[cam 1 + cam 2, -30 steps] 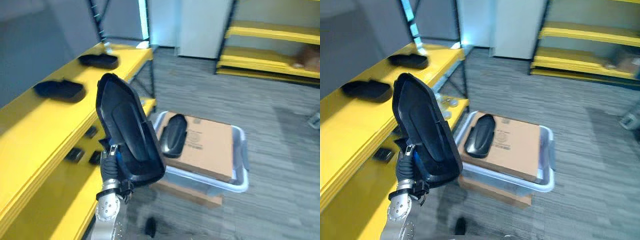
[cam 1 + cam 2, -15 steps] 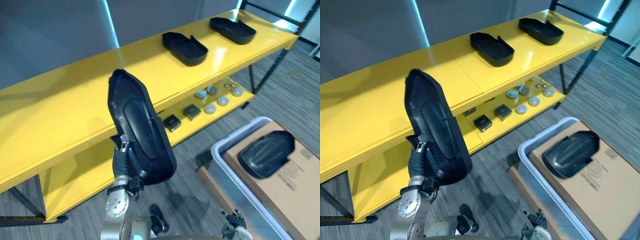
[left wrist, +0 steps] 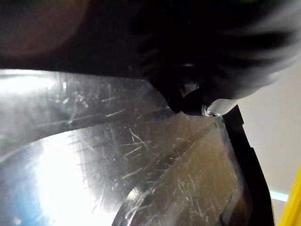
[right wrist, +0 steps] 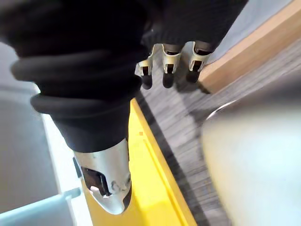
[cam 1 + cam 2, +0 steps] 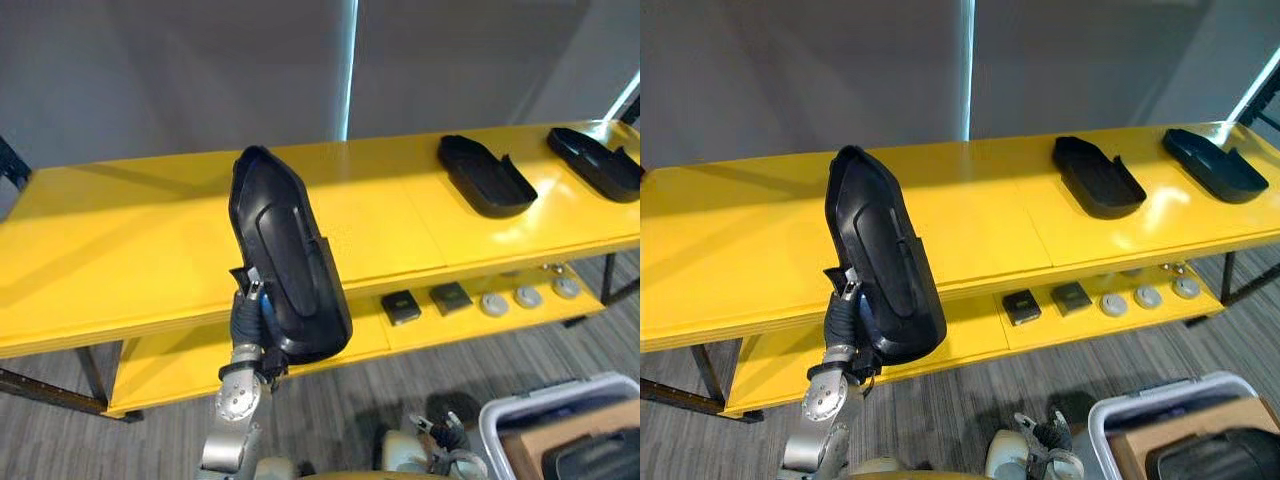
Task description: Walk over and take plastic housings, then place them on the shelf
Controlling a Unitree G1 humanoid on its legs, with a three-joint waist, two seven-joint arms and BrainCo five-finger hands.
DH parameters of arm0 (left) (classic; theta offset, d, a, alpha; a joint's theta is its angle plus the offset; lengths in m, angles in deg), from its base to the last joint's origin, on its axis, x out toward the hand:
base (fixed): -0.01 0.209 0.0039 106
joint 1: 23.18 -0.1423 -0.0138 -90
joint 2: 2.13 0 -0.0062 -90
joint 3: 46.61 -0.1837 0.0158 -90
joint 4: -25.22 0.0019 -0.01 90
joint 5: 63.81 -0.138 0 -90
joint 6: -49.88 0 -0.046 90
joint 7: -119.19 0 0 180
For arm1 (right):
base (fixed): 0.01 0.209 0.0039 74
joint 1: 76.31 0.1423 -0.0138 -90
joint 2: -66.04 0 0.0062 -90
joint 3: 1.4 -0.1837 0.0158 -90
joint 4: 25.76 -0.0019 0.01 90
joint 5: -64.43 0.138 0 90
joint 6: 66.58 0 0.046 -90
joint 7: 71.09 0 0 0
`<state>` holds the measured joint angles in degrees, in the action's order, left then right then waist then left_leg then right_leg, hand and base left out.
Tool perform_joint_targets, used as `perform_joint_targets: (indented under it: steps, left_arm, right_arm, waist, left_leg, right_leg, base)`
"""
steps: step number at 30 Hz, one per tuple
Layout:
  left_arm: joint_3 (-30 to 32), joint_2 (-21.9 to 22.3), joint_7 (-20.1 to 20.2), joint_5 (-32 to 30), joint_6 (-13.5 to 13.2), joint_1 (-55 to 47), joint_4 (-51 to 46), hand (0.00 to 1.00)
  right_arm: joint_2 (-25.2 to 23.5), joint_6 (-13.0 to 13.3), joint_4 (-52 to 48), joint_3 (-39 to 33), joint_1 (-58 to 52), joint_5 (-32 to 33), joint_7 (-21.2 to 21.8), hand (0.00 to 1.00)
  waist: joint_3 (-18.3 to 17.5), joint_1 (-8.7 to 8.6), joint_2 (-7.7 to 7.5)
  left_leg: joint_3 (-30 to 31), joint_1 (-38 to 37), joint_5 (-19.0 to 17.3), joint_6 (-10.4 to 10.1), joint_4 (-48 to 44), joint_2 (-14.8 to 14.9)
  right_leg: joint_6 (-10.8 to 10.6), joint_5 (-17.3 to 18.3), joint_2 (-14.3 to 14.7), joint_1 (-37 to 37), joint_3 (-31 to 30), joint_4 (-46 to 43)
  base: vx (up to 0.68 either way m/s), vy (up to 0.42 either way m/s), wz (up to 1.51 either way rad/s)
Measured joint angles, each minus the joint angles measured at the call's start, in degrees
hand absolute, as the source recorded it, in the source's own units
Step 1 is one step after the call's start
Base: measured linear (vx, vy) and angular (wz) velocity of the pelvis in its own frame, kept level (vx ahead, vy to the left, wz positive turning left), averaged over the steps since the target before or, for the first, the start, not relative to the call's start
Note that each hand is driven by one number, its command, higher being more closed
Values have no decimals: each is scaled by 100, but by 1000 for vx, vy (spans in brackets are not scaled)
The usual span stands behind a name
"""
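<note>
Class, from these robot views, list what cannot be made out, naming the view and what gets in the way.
Left eye view: grey bin and the housing inside it, cut off by the lower right corner.
Left eye view: small parts on the lower shelf, too small to identify.
Left wrist view: held housing in the left hand, too close, washed by glare.

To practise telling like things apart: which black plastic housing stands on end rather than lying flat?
The housing gripped in the robot's left hand, held upright before the yellow shelf. The middle housing and the end housing on the shelf lie flat.
</note>
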<state>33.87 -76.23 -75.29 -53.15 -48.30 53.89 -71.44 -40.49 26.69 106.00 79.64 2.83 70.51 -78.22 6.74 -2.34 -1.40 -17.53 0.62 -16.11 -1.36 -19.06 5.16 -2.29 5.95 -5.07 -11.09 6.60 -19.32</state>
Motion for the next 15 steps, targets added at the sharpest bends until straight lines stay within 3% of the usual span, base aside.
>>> perform_joint_targets:
  steps: [2,6,9,15]
  left_arm:
    - [-1,65,7,-32,17,129,86,100]
    - [191,65,-148,-371,57,647,414,100]
    - [556,-41,-465,-884,178,1369,868,100]
    - [1165,-394,-1031,-1636,561,2265,1615,100]
  right_arm:
    - [80,3,8,-9,-53,-26,5,0]
    - [197,11,25,-14,-97,-173,11,0]
    - [269,41,21,-23,-57,-221,81,0]
    - [284,51,13,-3,-62,-237,119,0]
  waist:
    - [-22,-64,15]
    - [-59,-253,91]
    - [-117,-314,199]
    - [-119,-336,238]
  left_leg:
    - [34,-140,191,-208,368,71]
    - [178,-344,556,-262,1019,75]
    - [192,-346,781,-227,1342,36]
    - [194,-291,904,-152,1446,-90]
  right_leg:
    - [123,-56,137,115,90,264]
    - [228,-283,253,375,284,851]
    - [229,-648,316,536,317,1481]
    - [179,-1185,298,773,274,2277]
  base:
    - [222,-196,-2]
    - [114,-84,15]
    - [30,-5,3]
    - [-60,21,-4]
